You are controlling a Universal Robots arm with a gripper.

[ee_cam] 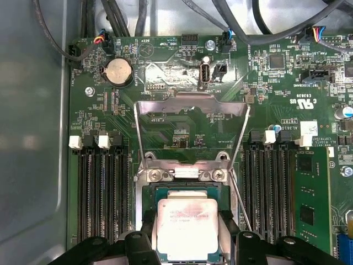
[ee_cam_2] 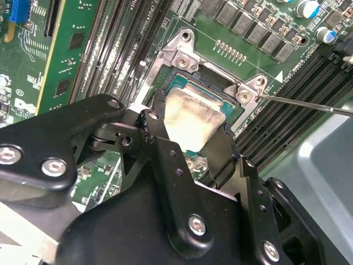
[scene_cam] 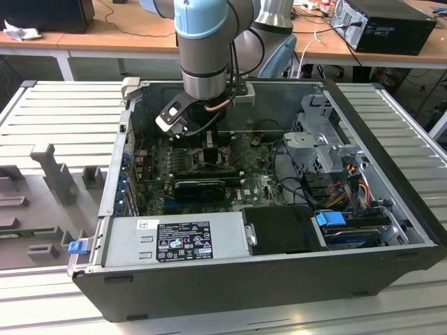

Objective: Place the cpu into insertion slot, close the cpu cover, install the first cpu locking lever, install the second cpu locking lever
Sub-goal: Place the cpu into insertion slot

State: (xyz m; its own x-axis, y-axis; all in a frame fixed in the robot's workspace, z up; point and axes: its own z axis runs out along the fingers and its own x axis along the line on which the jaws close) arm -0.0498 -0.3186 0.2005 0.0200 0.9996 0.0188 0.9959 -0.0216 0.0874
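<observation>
1 black end effector grips the square, silvery cpu.

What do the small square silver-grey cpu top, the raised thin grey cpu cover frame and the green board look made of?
cpu: top likely metal, pale satin silver with a smudged sheen. cpu cover: thin stamped sheet metal by its look, grey, dull glints. green board: probably laminate under a glossy green coating, fine traces showing.
</observation>
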